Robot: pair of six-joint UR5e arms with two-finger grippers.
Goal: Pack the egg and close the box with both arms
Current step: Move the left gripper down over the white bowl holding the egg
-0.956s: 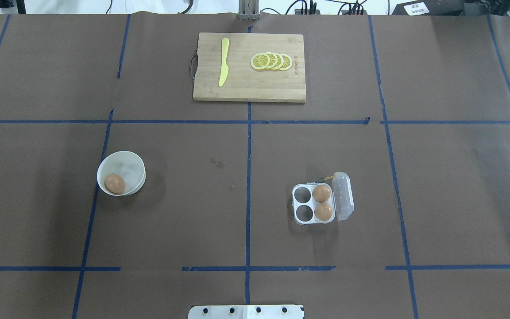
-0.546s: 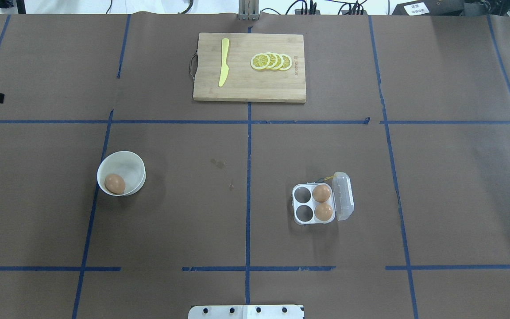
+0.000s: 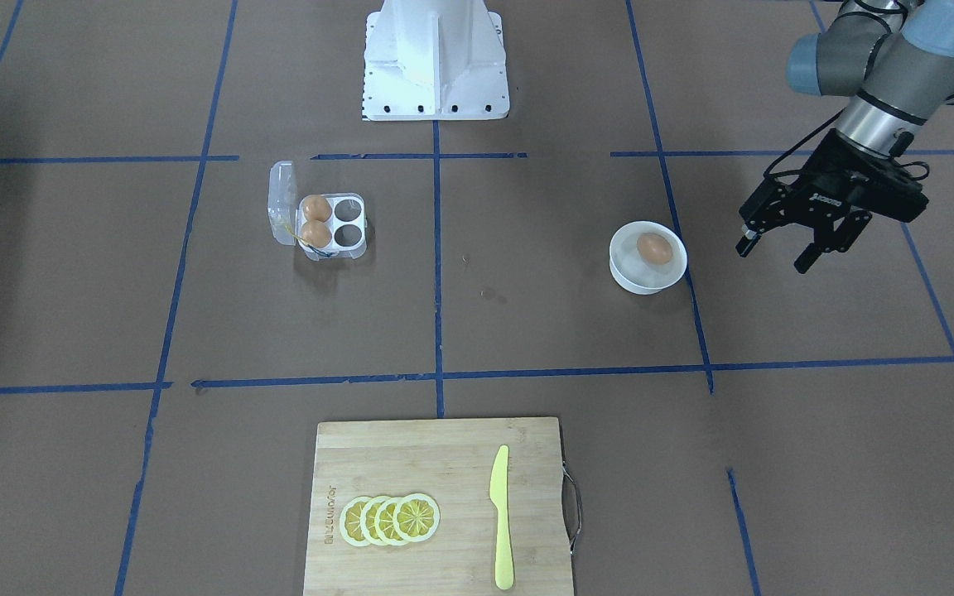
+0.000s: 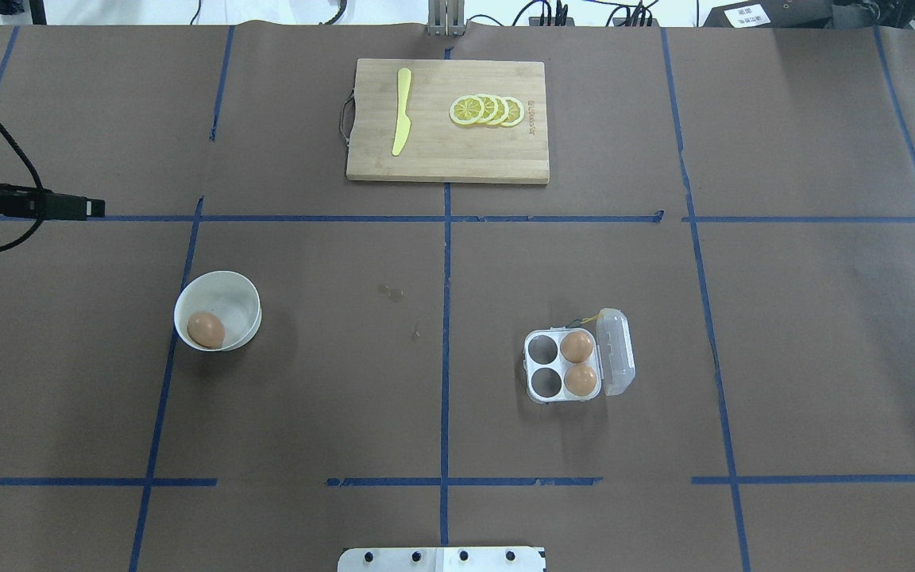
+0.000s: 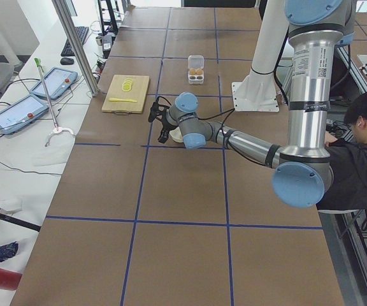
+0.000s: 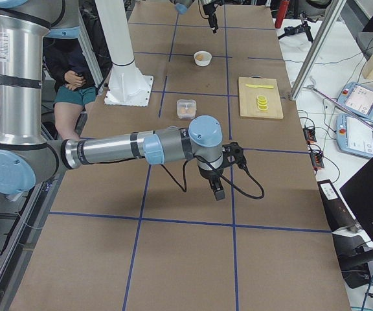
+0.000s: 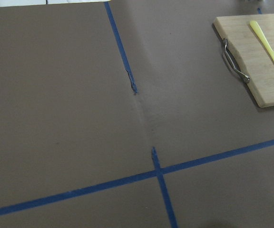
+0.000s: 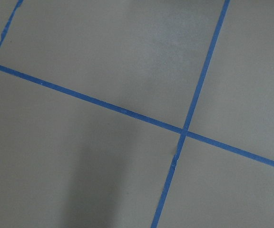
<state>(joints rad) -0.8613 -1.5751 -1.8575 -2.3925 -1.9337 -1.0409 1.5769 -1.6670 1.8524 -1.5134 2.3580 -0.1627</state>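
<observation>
The brown, blue-taped table (image 4: 823, 357) carries three eggs: the egg (image 4: 206, 329) in one white bowl (image 4: 235, 290) toward the left edge, two other eggs (image 4: 577, 346) in the open box (image 4: 615, 352). The left gripper (image 3: 772, 257) is wide and empty; for the right gripper (image 6: 217, 188) one cannot tell.

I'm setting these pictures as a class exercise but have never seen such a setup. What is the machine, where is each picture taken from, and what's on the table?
A robot with two arms, each ending in a two-finger gripper. Two pictures look down on the table, from behind and from opposite the robot; two look along it from its ends; two come from wrist cameras. On the table: a bowl holding one egg, an open egg carton with two eggs and two empty cells, and a cutting board with lemon slices and a knife. The left gripper hovers open near the bowl, holding nothing. I cannot tell whether the right gripper is open.
</observation>
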